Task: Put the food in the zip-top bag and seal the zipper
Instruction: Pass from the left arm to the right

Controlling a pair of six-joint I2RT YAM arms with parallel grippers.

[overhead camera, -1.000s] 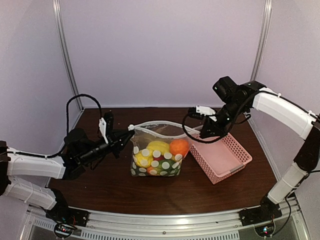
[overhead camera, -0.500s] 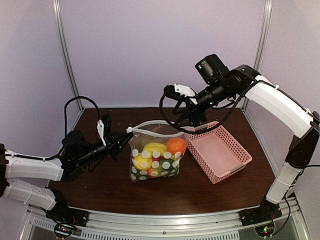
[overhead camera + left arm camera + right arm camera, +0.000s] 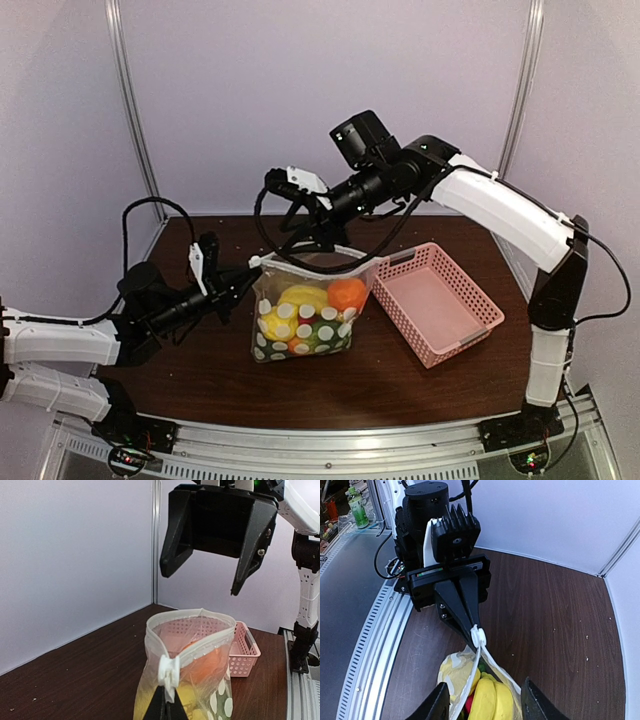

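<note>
Left tool clamps zipper, right tool spread

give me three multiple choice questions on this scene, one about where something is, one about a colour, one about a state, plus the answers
1. Where does the pink basket stand relative to the zip-top bag?
A. on the left arm's side of it
B. on the right arm's side of it
C. on top of it

2. What colour is the slider tab pinched by the left tool?
A. red
B. white
C. black

3. How is the bag's mouth?
A. open
B. zipped shut
C. knotted

Answers:
1 B: the top view shows the basket beside the bag, toward the right arm.
2 B: both wrist views show a white tab at the fingertips.
3 A: the left wrist view shows the zipper spread in a loop, with the right tool open above it.
</note>
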